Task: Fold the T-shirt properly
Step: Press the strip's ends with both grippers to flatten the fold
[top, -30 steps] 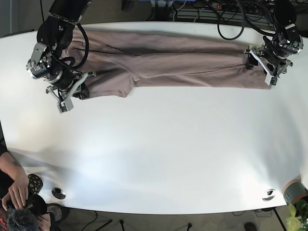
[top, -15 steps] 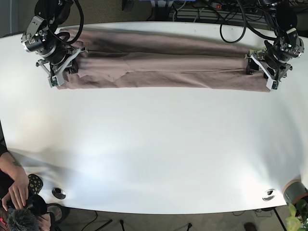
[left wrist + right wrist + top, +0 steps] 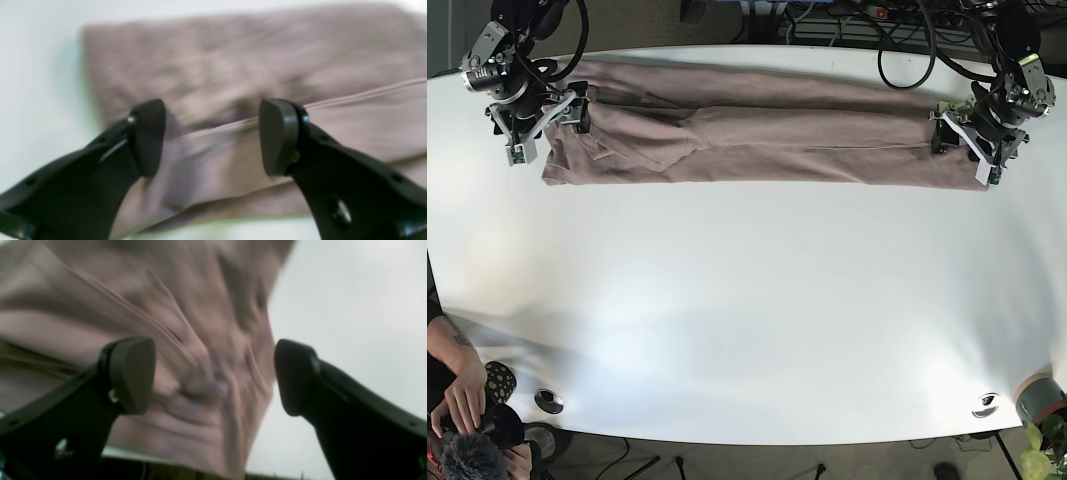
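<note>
Since the earlier frame the right pincer (image 3: 527,125) has carried its end outward, leaving the T-shirt (image 3: 757,140) a long band along the desk's (image 3: 747,320) far edge; both pincers, left (image 3: 972,140) included, stand open over opposite ends (cloth just beneath), open room nearer the camera

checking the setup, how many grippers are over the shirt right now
2. The right gripper is over the T-shirt at its end on the base view's left; the left gripper is over the opposite end. Both have jaws open, holding nothing.
</note>
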Controlling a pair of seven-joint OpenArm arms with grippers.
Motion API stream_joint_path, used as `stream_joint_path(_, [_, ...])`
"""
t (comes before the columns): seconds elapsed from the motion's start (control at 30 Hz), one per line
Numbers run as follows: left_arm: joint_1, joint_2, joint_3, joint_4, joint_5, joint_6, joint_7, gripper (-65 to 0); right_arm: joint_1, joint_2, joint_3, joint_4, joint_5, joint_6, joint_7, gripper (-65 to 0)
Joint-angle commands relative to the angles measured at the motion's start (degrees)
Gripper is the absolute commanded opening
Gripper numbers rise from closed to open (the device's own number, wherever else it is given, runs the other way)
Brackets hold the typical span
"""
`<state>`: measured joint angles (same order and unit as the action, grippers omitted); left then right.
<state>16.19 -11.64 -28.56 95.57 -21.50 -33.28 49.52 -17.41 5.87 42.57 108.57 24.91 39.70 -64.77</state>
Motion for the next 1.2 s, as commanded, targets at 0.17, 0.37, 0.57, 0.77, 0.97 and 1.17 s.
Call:
stream_joint_path(0.17, [-0.5, -0.6, -4.5, 7.7, -9.3, -0.1, -1.0, -24.3, -1.9, -0.8, -2.8, 2.5, 10.0, 0.3, -2.7, -11.9])
stream_joint_path(0.37, [-0.6, -0.6, -10.8, 7.8, -18.3, -0.1, 4.4, -24.0, -2.8, -0.8, -9.4, 0.8, 10.0, 0.3, -2.6, -11.9])
stream_joint_path(0.57, [-3.3, -0.8, -16.2, 6.8, -22.0, -0.1, 10.5, -20.4, -2.3, -0.6, -13.3, -5.7, 10.0, 0.3, -0.2, -11.9])
stream_joint_path(0.77, [-3.8, -0.9, -19.4, 1.8, -22.2, -0.1, 11.4, -10.0, -2.2, 0.7, -16.1, -9.8, 9.9, 0.3, 2.0, -11.9])
stream_joint_path(0.97, [-3.5, -1.1, -19.6, -3.4, -22.2, -0.2, 11.4, -9.9, -2.2, 0.7, -16.1, -10.1, 9.9, 0.3, 2.3, -11.9])
stream_joint_path(1.17, [-3.4, -1.1, -19.7, -6.4, -21.8, -0.2, 11.4, -10.0, -2.2, 0.7, -16.1, -10.1, 9.9, 0.3, 2.3, -11.9])
